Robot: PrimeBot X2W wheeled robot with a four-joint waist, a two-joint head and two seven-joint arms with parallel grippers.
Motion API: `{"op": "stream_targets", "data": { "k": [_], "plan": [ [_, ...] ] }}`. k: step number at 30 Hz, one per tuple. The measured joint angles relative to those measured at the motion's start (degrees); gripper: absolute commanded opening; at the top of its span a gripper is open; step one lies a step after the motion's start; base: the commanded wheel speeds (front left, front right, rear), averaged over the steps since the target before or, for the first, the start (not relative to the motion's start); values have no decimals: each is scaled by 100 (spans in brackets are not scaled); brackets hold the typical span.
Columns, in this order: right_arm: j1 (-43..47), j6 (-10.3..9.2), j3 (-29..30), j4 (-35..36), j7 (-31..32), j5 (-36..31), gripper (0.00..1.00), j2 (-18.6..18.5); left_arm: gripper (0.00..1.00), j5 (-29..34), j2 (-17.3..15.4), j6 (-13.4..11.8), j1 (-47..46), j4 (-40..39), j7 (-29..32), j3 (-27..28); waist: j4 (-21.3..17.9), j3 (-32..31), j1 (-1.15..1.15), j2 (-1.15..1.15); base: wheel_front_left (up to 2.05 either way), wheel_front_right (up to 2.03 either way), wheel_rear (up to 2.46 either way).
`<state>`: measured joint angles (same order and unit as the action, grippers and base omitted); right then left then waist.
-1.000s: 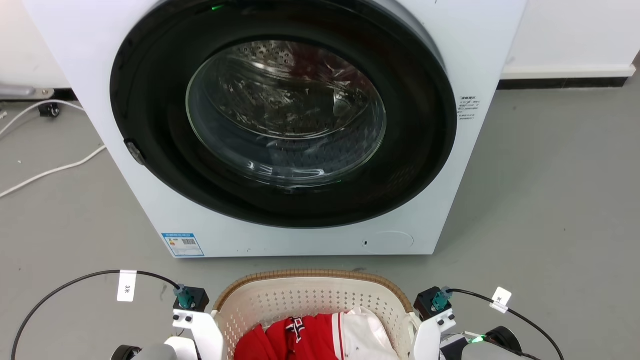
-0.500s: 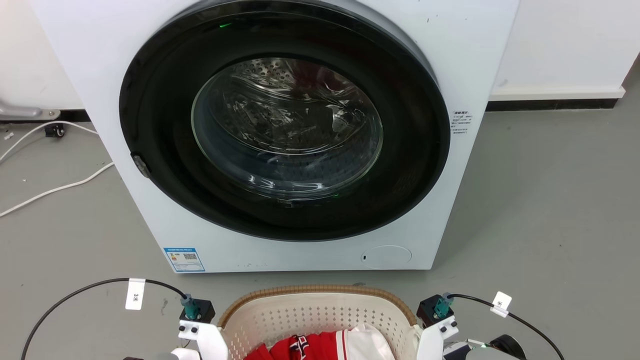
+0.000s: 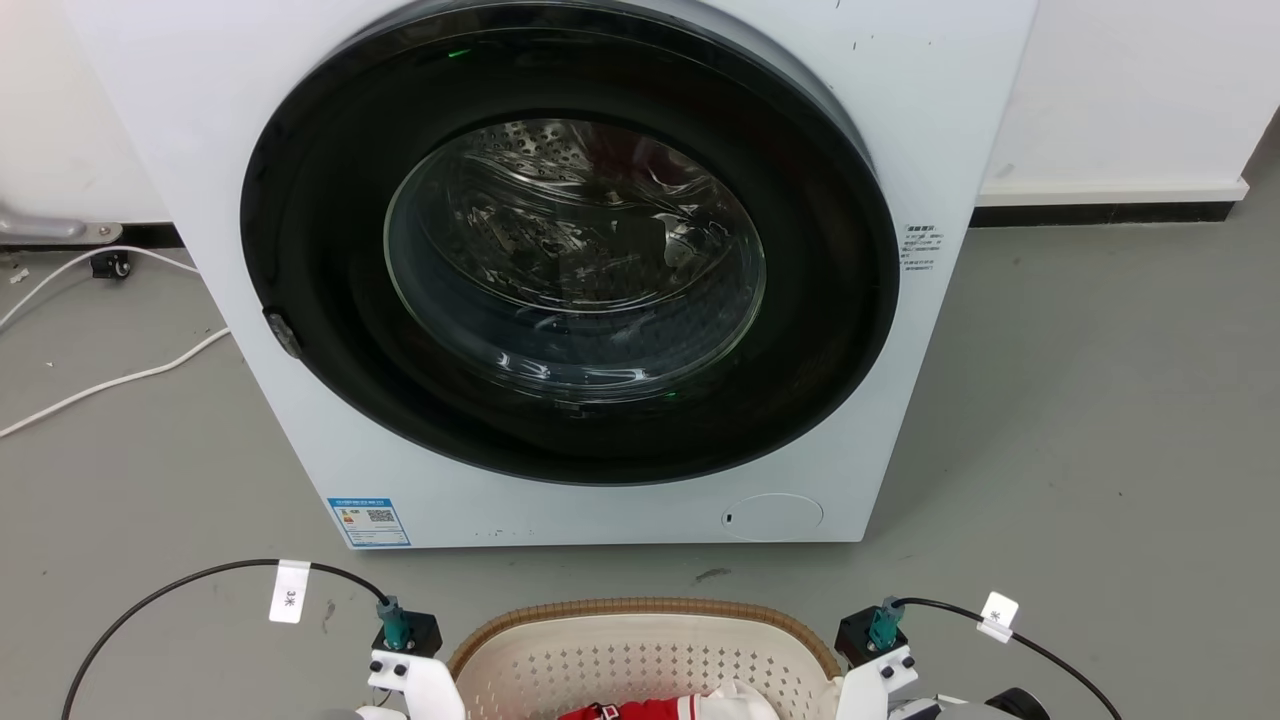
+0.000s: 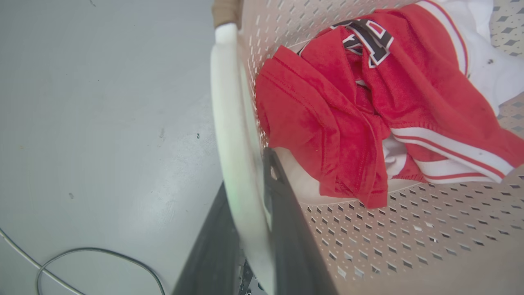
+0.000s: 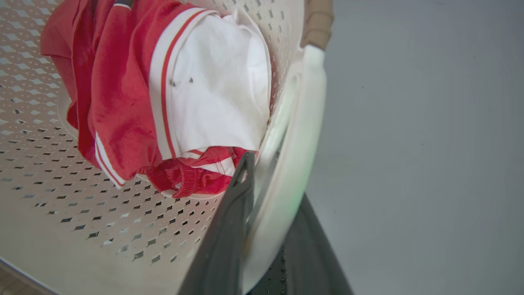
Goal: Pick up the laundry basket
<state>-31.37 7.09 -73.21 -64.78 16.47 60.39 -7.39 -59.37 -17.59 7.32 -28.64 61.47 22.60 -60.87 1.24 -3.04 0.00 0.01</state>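
Note:
The laundry basket [image 3: 645, 640], cream and perforated with a brown woven rim, sits at the bottom of the head view in front of the washing machine. My left gripper [image 4: 245, 172] is shut on its white left handle [image 4: 231, 123], one dark finger inside the basket wall and one outside. On the other side my right gripper [image 5: 276, 180] is shut the same way on the white right handle [image 5: 299, 135]. Both wrist blocks [image 3: 410, 655] [image 3: 870, 645] flank the basket. A red garment [image 4: 348, 110] and a white one [image 5: 217, 86] lie inside.
A white front-loading washing machine [image 3: 900, 120] with its dark round door [image 3: 570, 260] closed stands just beyond the basket. White cables [image 3: 110, 375] trail on the grey floor at the left. Black tagged cables [image 3: 200, 575] arc from both wrists. Bare floor lies to the right.
The camera has shifted. The basket and both wrists now sit lower in the head view, and the strip of floor between basket and washing machine has widened. Less of the clothing shows.

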Motion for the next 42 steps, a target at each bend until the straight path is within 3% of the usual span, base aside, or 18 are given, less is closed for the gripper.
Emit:
{"op": "stream_targets", "data": {
  "k": [42],
  "plan": [
    [-4,-1,-4,34,148,-63,0,-31,0,-771,19,1,-236,151,-187,-883,10,54,0,0,0,0,0]
  ]
}}
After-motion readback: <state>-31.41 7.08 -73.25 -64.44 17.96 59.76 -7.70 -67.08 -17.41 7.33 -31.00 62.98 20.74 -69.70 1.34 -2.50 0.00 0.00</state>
